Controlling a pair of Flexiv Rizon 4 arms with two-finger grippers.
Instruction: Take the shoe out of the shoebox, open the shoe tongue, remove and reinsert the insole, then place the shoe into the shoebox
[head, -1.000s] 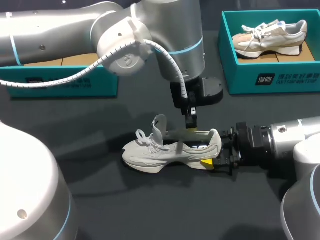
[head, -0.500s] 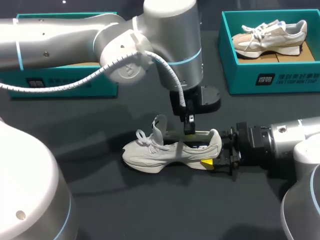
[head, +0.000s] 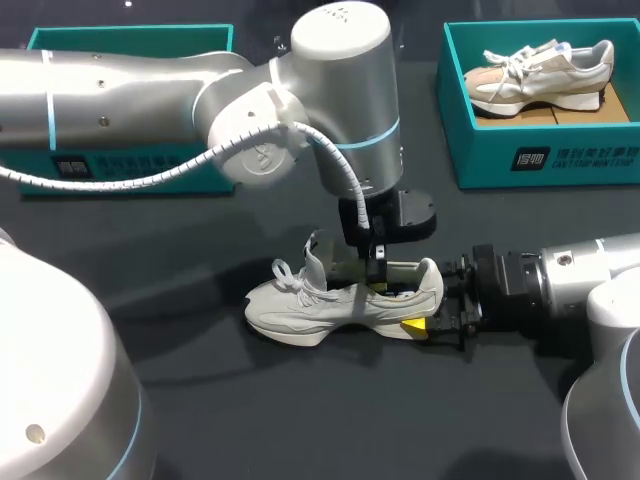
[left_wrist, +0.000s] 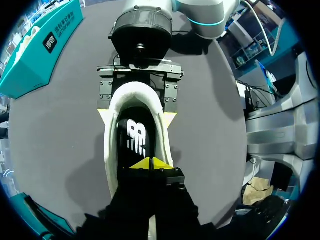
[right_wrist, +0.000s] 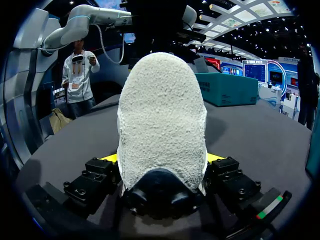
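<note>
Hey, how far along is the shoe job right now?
Done: the shoe lies on the table, out of the box. In hand: the right gripper clamps its heel while the left gripper, tips together, is moving down toward the insole inside the opening; whether it was already removed, I cannot tell. Left: putting the shoe into the shoebox.

From the head view, the tips of the left gripper still show at the shoe's opening; no sight of most of one shoebox behind the left arm. Left wrist view: front of the insole buried under that gripper.
</note>
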